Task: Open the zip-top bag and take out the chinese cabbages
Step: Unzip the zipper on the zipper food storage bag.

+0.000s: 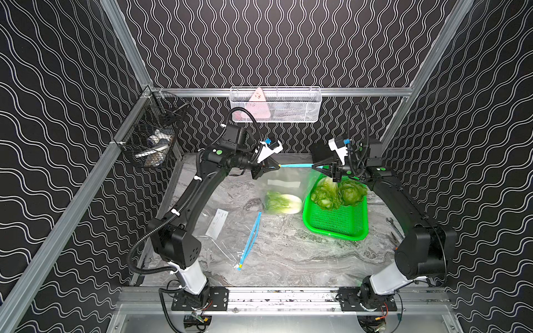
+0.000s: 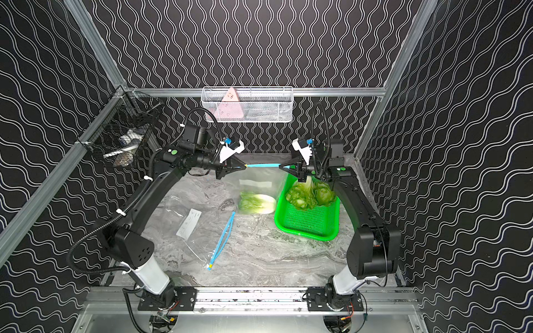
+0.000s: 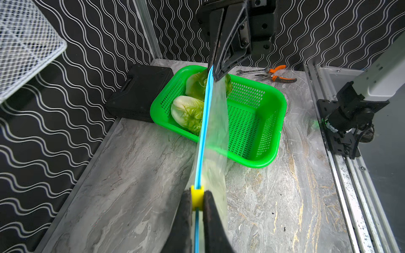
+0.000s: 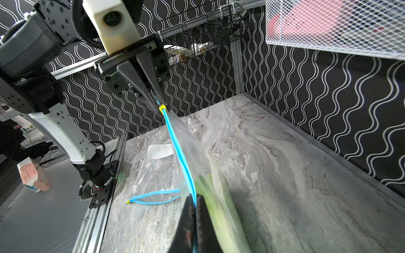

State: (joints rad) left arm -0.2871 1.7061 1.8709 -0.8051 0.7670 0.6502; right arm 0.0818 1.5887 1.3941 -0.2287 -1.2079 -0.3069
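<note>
The clear zip-top bag (image 1: 284,184) (image 2: 259,180) hangs above the table, its blue zip strip (image 1: 295,165) stretched level between my grippers. My left gripper (image 1: 279,165) (image 3: 197,197) is shut on the yellow slider (image 3: 196,192) at one end. My right gripper (image 1: 313,165) (image 4: 194,199) is shut on the strip at the other end. One of the chinese cabbages (image 1: 282,203) (image 4: 219,208) lies in the bottom of the bag. Two more (image 1: 327,194) (image 1: 352,191) sit in the green basket (image 1: 334,235).
A second clear bag (image 1: 227,230) lies flat at the front left with its blue zip parted. Pliers and a wrench (image 3: 271,74) lie by the right wall and a black case (image 3: 140,92) stands behind the basket. Wire baskets (image 1: 275,105) (image 1: 153,135) hang on the walls.
</note>
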